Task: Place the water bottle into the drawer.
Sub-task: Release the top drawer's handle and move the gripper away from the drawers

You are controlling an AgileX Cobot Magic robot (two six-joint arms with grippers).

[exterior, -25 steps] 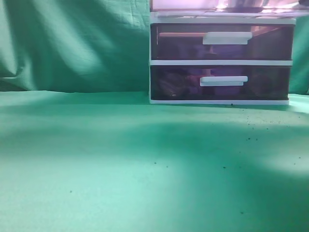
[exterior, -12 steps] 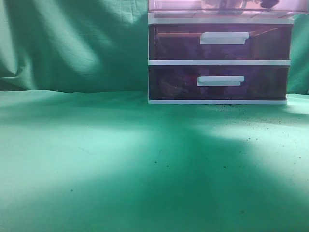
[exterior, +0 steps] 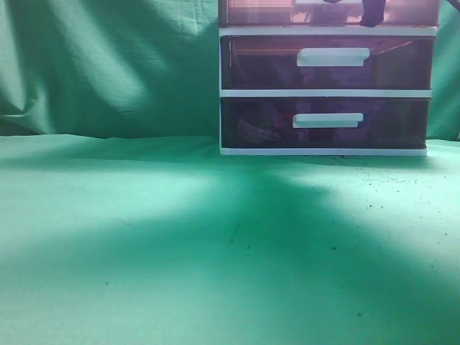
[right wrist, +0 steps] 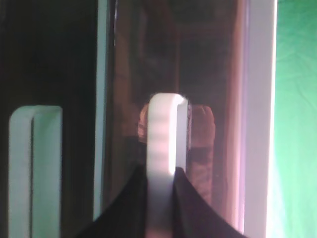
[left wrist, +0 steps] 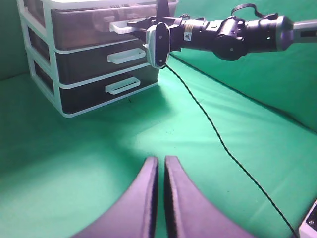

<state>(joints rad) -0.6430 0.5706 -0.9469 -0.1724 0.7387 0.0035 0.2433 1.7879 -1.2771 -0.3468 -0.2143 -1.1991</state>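
The drawer (exterior: pixel 259 13) is the top, redder one of the white-framed cabinet (exterior: pixel 327 93), cut by the upper edge of the exterior view, and its front sits in line with the frame. My right gripper (right wrist: pixel 161 173) is shut on the drawer's white bar handle (right wrist: pixel 166 134); it shows as a dark shape (exterior: pixel 372 11) at the drawer front. In the left wrist view the right arm (left wrist: pixel 228 34) reaches to the drawer (left wrist: pixel 84 29). My left gripper (left wrist: pixel 161 161) is shut and empty above the green cloth. The water bottle is not clearly visible; a blurred brownish shape shows behind the drawer front.
Two darker purple drawers (exterior: pixel 259 65) (exterior: pixel 259 122) with white handles sit below. Green cloth (exterior: pixel 180 237) covers the table and backdrop. A black cable (left wrist: pixel 213 129) runs across the cloth under the right arm.
The top drawer, pulled out and seen from below earlier, has slid back into the cabinet with my right gripper on its handle. The cabinet shifted slightly left.
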